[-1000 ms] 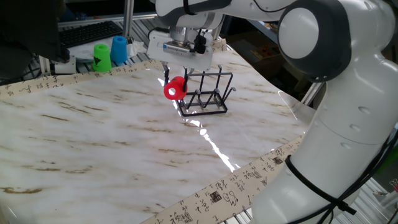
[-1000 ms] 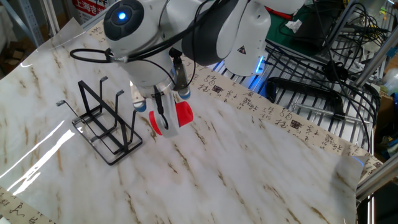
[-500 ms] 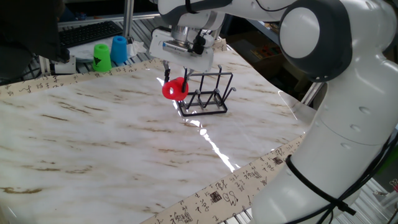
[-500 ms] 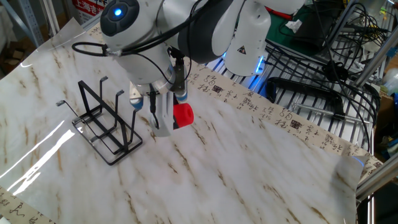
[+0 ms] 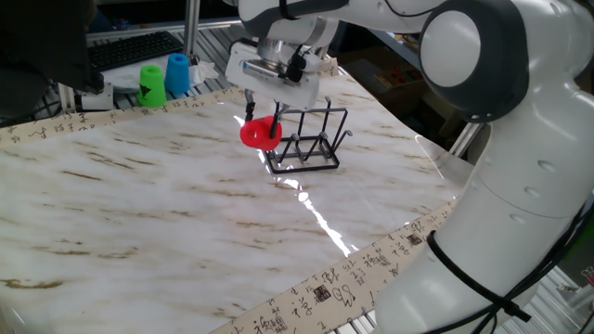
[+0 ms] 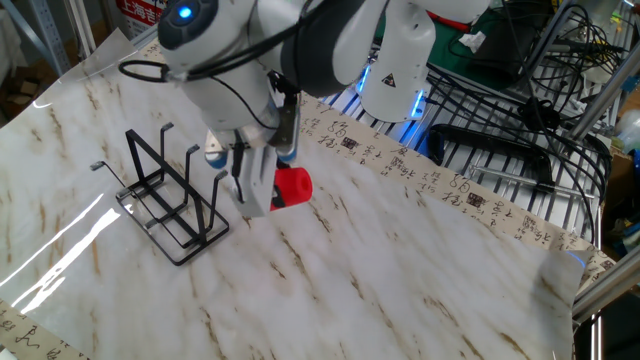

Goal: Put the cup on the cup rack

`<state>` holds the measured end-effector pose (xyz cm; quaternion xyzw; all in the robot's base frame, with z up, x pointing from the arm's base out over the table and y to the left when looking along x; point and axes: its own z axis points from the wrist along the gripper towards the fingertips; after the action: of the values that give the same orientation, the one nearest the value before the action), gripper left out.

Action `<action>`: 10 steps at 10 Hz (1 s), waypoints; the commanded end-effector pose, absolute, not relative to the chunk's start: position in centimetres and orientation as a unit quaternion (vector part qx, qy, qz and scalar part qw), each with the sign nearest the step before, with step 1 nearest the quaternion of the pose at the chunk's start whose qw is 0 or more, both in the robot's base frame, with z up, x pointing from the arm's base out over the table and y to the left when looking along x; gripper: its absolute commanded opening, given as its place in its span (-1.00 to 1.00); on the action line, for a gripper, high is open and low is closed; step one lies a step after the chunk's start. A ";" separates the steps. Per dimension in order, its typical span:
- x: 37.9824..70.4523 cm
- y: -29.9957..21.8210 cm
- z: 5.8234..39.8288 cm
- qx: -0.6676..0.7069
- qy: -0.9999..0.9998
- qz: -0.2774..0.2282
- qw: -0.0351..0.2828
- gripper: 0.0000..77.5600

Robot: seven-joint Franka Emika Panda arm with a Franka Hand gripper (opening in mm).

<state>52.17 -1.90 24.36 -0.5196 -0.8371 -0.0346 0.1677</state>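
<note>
The red cup is held in my gripper, tipped on its side and lifted above the table. In the other fixed view the cup sticks out to the right of the fingers, which are shut on it. The black wire cup rack stands on the marble table just right of the cup; in the other fixed view the rack is to the left of my gripper. The cup hangs beside the rack's near prongs, not touching them as far as I can tell.
A green cup and a blue cup stand at the table's far left edge. A keyboard lies behind them. A wire shelf with cables runs along the table's side in the other fixed view.
My gripper has rotated, tilting the red cup so its mouth turns downward. The rack has not moved.
</note>
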 end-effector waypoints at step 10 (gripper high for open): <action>49.7 -7.7 25.3 -0.542 -0.820 -0.064 0.175 -0.96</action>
<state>50.70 -5.68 25.37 -0.5324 -0.8262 -0.0487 0.1777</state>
